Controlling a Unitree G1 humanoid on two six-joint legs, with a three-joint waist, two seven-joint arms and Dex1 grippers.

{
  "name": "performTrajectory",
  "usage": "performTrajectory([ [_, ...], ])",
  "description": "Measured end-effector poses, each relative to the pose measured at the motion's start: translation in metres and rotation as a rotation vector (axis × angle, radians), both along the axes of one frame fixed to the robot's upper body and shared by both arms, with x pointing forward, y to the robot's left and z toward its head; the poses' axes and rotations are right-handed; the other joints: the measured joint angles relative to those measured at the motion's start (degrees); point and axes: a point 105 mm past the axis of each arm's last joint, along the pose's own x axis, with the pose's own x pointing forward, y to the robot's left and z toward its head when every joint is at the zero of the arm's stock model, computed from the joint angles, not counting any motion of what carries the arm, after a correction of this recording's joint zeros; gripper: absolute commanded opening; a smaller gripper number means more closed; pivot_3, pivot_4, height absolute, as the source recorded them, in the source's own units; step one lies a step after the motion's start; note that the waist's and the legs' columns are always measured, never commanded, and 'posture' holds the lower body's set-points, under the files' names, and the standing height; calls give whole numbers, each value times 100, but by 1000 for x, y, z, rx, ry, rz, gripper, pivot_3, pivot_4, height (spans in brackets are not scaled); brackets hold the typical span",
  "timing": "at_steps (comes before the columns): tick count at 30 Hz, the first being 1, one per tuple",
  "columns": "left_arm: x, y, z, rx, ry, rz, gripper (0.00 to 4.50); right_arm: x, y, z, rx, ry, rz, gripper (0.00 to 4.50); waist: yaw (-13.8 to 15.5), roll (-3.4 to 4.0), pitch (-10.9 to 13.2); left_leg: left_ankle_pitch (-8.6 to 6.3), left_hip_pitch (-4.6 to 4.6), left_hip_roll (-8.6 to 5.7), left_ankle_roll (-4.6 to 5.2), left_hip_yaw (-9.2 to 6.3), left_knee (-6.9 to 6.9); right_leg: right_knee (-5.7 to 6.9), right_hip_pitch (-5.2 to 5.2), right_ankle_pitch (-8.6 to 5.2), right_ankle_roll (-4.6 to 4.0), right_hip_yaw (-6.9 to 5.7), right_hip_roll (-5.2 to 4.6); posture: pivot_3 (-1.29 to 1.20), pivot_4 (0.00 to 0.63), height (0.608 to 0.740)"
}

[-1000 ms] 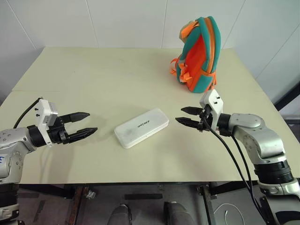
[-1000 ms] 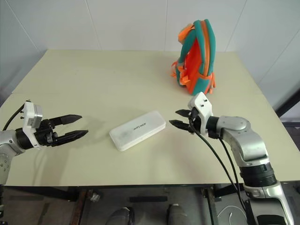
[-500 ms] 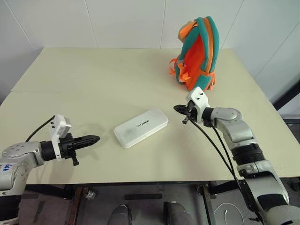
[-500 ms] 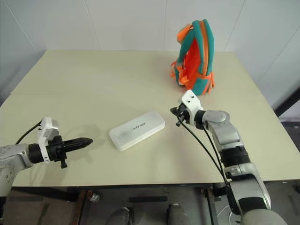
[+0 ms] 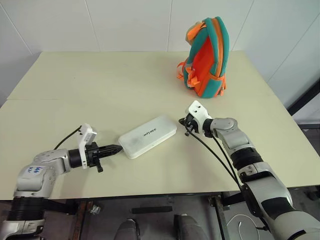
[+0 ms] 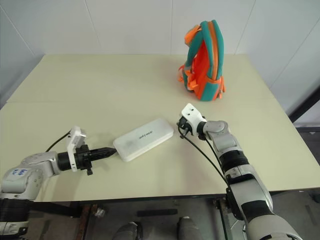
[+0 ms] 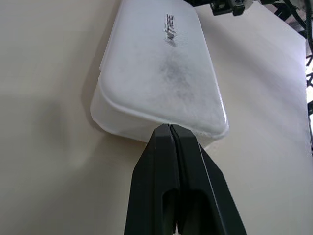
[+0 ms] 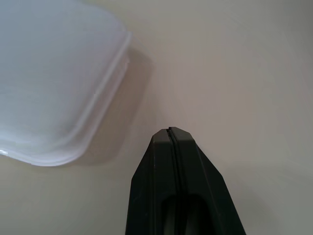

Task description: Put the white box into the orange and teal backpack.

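Observation:
The white box (image 5: 148, 136) lies flat on the table's middle, dark lettering up. My left gripper (image 5: 118, 148) is shut, its tip at the box's near left end; in the left wrist view the closed fingertips (image 7: 168, 134) sit right against the box (image 7: 164, 73) end. My right gripper (image 5: 182, 121) is shut with nothing in it, just off the box's far right end, a small gap between its fingertips (image 8: 168, 137) and the box (image 8: 54, 78). The orange and teal backpack (image 5: 207, 57) stands upright at the far right of the table.
The cream table (image 5: 90, 85) stretches wide to the left and back. A white wall rises behind it. Black cables (image 5: 215, 155) hang from my right arm near the table's front right edge.
Both grippers went from open to shut and closed in on the box, the left from the left end, the right from the right end. The box has not moved.

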Motion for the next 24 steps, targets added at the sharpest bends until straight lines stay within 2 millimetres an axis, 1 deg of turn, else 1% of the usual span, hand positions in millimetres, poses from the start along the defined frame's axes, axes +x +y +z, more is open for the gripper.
performTrajectory([
  [8, -1, 0, -7, 14, 29, -9, 25, -4, 6, 1, 10, 3, 22, 0, 8, 0, 0, 0, 1, 0, 0, 0, 1, 0, 0, 0, 0, 0, -1, 0, 150, 740],
  [12, 5, 0, -5, 27, 4, 8, 25, -8, 12, 3, 20, 6, 50, 0, 20, 0, 0, 0, 0, 0, 0, -1, 2, -1, 0, 0, 0, 0, -1, 0, 150, 740],
  [14, 7, 2, -4, 35, -8, 16, 25, -10, 11, 3, 20, 14, 56, 0, 24, 0, 0, 0, 0, -1, 0, -1, 2, -1, 0, 0, 0, 0, -1, 0, 150, 740],
  [18, 12, 7, -4, 43, -33, 43, 25, -22, 9, 1, 24, 47, 99, 0, 29, 0, 0, 0, 0, 0, 0, -1, 4, 0, 0, 0, 0, 0, -1, 0, 150, 740],
  [24, 13, 11, -3, 59, -48, 61, 25, -39, 6, 0, -11, 98, 168, 0, 34, 0, 0, -1, 0, 0, 1, -1, 7, 1, 0, 0, 0, -1, -1, 0, 150, 740],
])
